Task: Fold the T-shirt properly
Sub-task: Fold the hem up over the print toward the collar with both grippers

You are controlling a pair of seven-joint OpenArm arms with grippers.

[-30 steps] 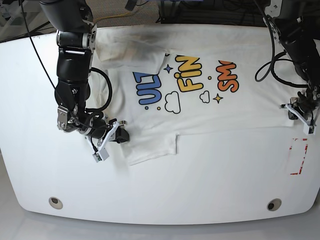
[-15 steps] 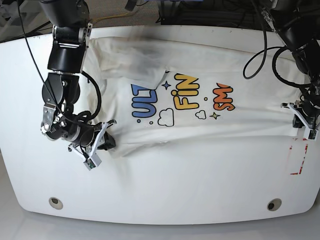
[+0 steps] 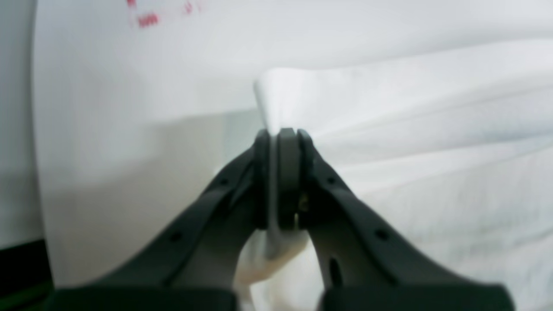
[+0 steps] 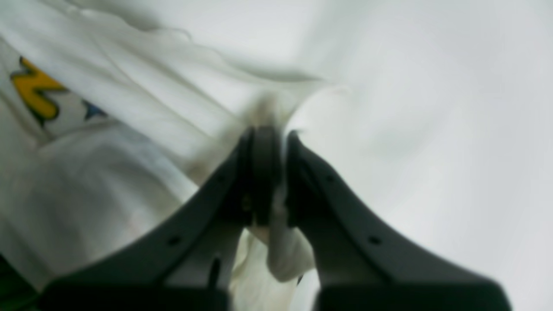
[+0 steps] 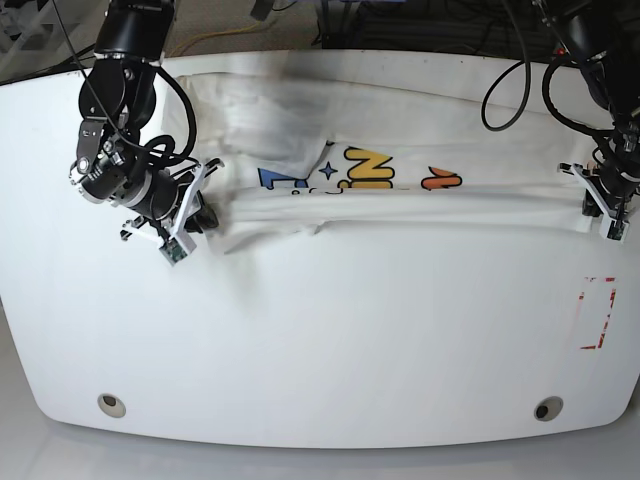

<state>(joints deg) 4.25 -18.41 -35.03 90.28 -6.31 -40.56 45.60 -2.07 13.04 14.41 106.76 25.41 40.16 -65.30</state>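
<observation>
The white T-shirt (image 5: 400, 212) stretches across the far half of the table, its near edge lifted and drawn over the lower part of the blue, yellow and orange lettering (image 5: 365, 168). My left gripper (image 5: 606, 207) is at the right of the base view, shut on a corner of the cloth. The left wrist view shows that gripper (image 3: 281, 134) with white T-shirt fabric (image 3: 432, 142) pinched between its pads. My right gripper (image 5: 196, 214) is at the base view's left, shut on the other end of that edge. In the right wrist view this gripper (image 4: 271, 134) clamps a bunched fold of the T-shirt (image 4: 129, 129).
The white table (image 5: 340, 350) has two round holes near its front edge (image 5: 111, 404) (image 5: 546, 408). A red-outlined rectangle (image 5: 597, 312) is marked at the right. Black cables (image 5: 510, 75) hang by the left arm at the back right.
Both grippers have carried the shirt's near edge away from the table front toward the far side. The cloth now covers the lower half of the print, which was fully visible before.
</observation>
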